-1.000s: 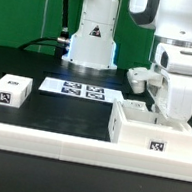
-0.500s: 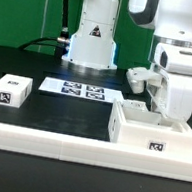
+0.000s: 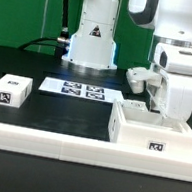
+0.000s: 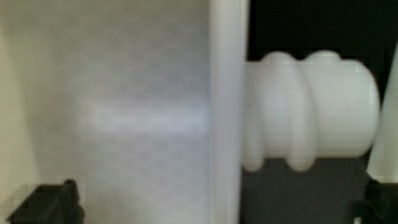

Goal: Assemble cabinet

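Observation:
The cabinet's large white box (image 3: 153, 136) stands on the exterior view's right behind the front rail, a tag on its near face. A smaller white block (image 3: 11, 91) with a tag lies on the exterior view's left. My gripper (image 3: 163, 113) hangs straight down into the back of the box, its fingertips hidden by the box wall. In the wrist view the gripper (image 4: 217, 205) is open. Its dark fingertips (image 4: 50, 203) stand wide apart on either side of a white upright wall (image 4: 226, 110). A ribbed white knob (image 4: 311, 110) lies beside that wall.
The marker board (image 3: 83, 89) lies flat in the middle, in front of the robot base (image 3: 93, 43). A long low white border rail (image 3: 46, 139) runs along the front. A small white part (image 3: 137, 79) sticks out beside my wrist.

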Motion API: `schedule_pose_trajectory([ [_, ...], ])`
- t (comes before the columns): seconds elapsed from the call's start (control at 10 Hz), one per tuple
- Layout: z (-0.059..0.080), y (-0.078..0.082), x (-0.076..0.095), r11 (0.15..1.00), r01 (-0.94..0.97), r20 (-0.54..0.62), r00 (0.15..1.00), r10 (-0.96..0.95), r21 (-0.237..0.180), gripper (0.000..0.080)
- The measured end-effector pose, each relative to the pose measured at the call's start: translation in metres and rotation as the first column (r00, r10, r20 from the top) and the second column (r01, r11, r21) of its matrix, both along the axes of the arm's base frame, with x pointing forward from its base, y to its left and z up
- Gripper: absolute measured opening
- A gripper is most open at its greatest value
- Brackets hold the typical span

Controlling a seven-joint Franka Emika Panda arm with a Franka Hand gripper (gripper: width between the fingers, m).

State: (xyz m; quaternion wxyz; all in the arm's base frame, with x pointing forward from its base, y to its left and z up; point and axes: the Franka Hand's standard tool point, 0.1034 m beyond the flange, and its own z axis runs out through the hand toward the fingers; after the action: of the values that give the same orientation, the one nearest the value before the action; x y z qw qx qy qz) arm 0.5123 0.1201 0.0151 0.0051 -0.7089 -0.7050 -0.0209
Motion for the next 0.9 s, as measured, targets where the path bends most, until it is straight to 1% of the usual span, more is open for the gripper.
schedule_pose_trajectory([
  [0.1,0.007,-0.001,-0.002,1.000,0.003,0.006,1.000,-0.003,-0.002,0.0798],
  [0.3,0.027,0.001,-0.011,1.000,0.023,0.021,1.000,-0.023,-0.007,0.0797],
  [0.5,0.050,0.005,-0.028,0.999,0.037,0.039,0.999,-0.036,-0.011,0.0797],
  [0.6,0.056,0.009,-0.038,0.999,0.051,0.043,0.998,-0.051,-0.010,0.0797],
  [0.7,0.059,0.011,-0.051,0.998,0.055,0.036,0.998,-0.054,-0.013,0.0797],
  [0.8,0.057,0.012,-0.065,0.999,0.050,0.023,0.999,-0.049,-0.017,0.0797],
  [0.9,0.053,0.011,-0.071,0.999,0.049,0.011,0.999,-0.049,-0.021,0.0797],
])
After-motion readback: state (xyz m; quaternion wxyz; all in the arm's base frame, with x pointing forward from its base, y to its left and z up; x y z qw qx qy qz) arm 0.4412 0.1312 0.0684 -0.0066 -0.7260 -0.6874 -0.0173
